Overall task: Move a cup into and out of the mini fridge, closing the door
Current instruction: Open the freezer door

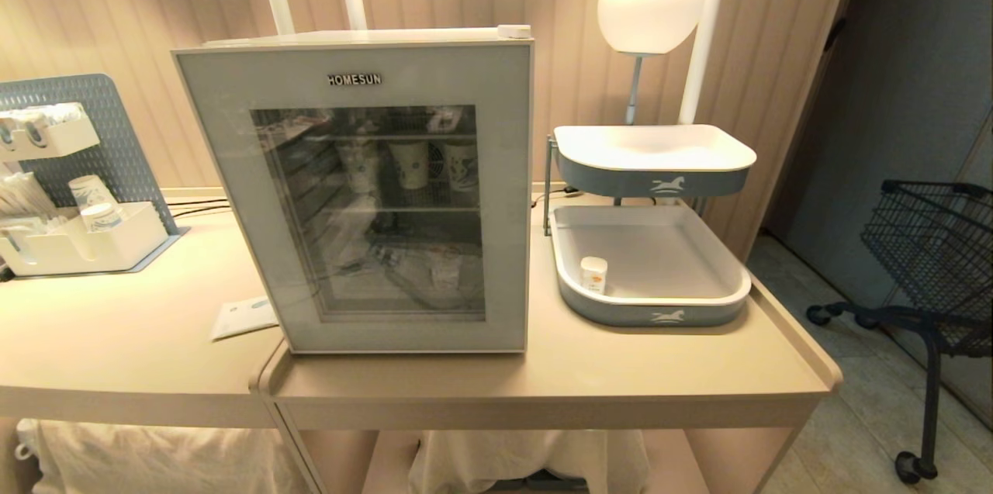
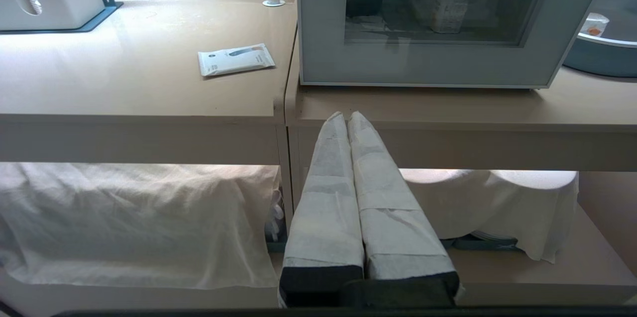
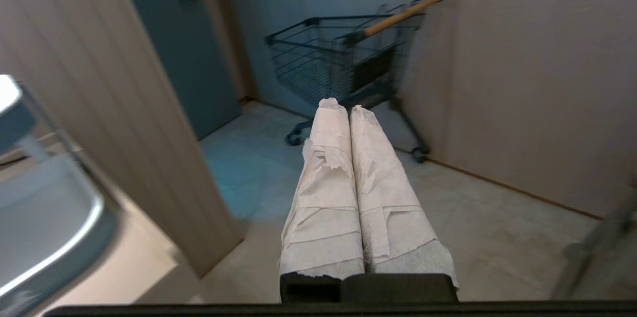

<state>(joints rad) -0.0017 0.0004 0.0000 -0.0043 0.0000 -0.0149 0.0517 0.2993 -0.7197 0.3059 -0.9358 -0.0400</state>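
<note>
Cup (image 1: 593, 274) sits in the lower tray (image 1: 659, 312) of the two-tier stand, right of the mini fridge (image 1: 365, 191), near the tray's front-left corner and upright. It is out of the fridge, so one leg of the move looks either finished or not started; can't tell which from here.

Door (image 1: 372, 199) is shut flush against the fridge body, HOMESUN label at the top. Through the glass: taller paper cups (image 1: 410, 162) on the upper wire shelf and some clutter lower down.

Left gripper (image 2: 347, 117) has its fingers pressed together, empty, and hangs below the front edge of the surface (image 2: 149, 83), pointing at the fridge base. Looks parked, kept low so it clears the door swing.

Right gripper (image 3: 343, 105) is also pressed together and empty, aimed off to the side at the shopping cart (image 3: 348, 53) and floor, with the tray stand at the edge of its view. It's not lined up on the cup or the door.

Neither arm shows in the head view.

A flat packet (image 2: 235, 58) lies on the surface left of the fridge, clear of everything.
</note>
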